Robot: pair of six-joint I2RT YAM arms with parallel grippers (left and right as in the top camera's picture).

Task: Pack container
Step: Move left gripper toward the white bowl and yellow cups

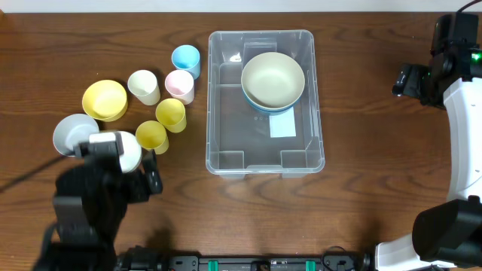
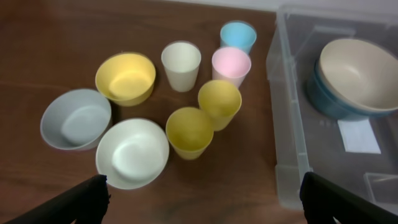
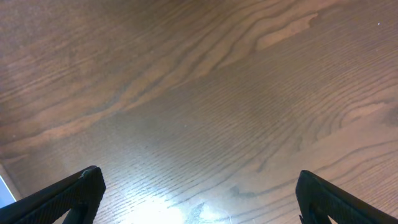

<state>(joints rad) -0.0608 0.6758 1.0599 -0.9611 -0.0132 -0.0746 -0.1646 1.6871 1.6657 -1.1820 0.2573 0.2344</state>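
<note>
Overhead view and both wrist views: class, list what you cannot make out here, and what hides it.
- Overhead: white bowl, partly covered by the left arm.
- Overhead and left wrist: blue bowl, its inside covered by the cream bowl nested in it.
- Overhead: label on the container base, print too small to read.

The left arm [image 1: 90,203] is black all over and blocky, with a pale grey block [image 1: 102,141] mounted on top and a thin black cable [image 1: 30,175] running off toward the edge. The right arm [image 1: 461,128] has a long, smooth white link between black joints. A small green light [image 1: 475,56] glows on its black upper housing, and its rounded lower joint [image 1: 444,229] is black above a white part. The left hand [image 2: 202,202] has matte black, wedge-shaped fingers [image 2: 74,205]. The right hand [image 3: 199,199] has fingers [image 3: 68,196] of the same kind.
</note>
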